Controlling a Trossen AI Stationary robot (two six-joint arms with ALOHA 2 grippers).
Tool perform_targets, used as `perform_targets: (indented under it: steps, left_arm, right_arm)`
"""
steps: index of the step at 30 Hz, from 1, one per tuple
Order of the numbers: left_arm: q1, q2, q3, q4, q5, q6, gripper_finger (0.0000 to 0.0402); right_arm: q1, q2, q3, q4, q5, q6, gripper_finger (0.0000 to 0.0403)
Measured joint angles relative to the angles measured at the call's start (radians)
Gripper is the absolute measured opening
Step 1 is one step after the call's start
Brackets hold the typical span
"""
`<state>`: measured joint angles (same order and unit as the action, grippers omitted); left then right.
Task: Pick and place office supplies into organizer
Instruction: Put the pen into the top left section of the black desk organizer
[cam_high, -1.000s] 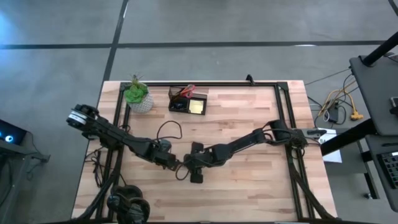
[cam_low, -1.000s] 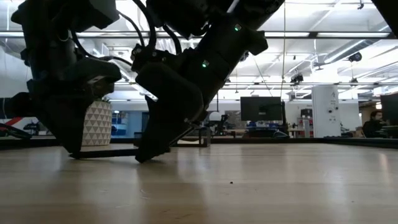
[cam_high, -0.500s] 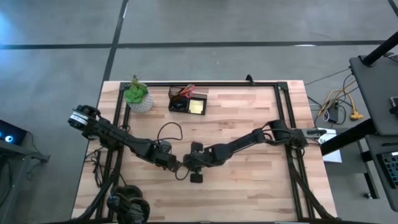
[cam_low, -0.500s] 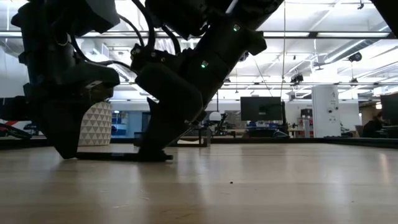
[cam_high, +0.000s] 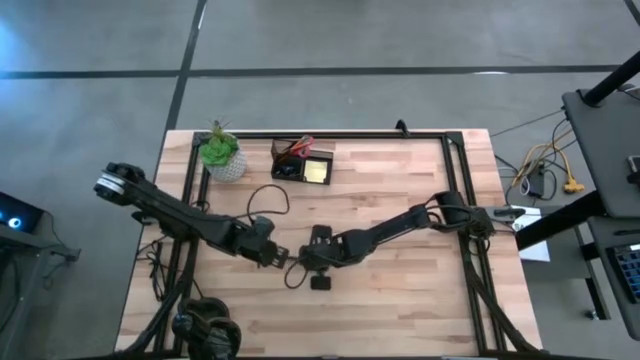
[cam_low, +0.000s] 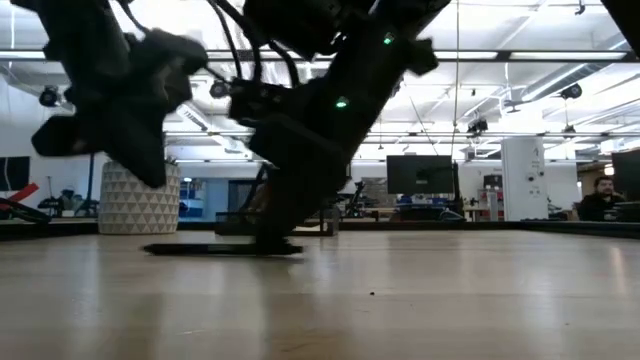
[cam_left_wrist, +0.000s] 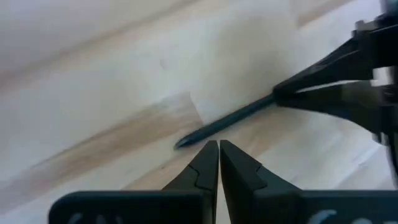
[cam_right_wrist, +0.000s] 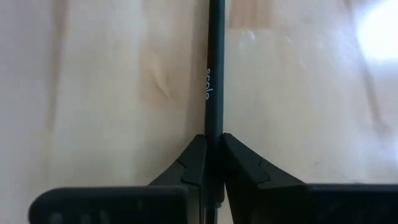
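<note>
At table centre, my right gripper (cam_right_wrist: 211, 163) clamps a black pen (cam_right_wrist: 214, 68); left gripper (cam_left_wrist: 218, 163) closed, empty; next, I lift toward the organizer (cam_high: 302, 163)

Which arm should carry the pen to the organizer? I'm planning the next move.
The right. Its hand is already shut on the pen, while the left hand is shut on nothing, just short of the pen's tip. The organizer stands at the far edge.

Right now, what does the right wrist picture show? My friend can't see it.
The right tool is shut on a black pen, pinching its near end between two dark fingers. The pen stretches straight away across the pale wooden table, with small white lettering on its side.
</note>
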<state>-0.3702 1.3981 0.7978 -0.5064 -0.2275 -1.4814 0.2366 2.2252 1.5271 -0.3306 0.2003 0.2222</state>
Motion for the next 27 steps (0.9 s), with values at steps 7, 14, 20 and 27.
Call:
perform_targets:
  steps: [7,14,20,27]
  left_arm:
    - [-0.003,-0.161,0.005,-0.194,-0.093,-0.004,0.0]
    - [-0.003,-0.256,0.001,-0.306,-0.145,-0.045,0.0]
    - [-0.004,-0.283,-0.006,-0.312,-0.157,-0.111,0.0]
    - [-0.003,-0.277,-0.006,-0.244,-0.167,-0.113,0.0]
  right_arm:
    - [-0.003,-0.075,-0.001,-0.201,0.186,-0.168,0.0027]
    - [-0.028,-0.172,0.0,-0.291,0.328,-0.405,0.0027]
    - [-0.075,-0.255,0.002,-0.311,0.489,-0.69,0.0027]
    - [-0.189,-0.28,0.003,-0.31,0.59,-1.015,0.0027]
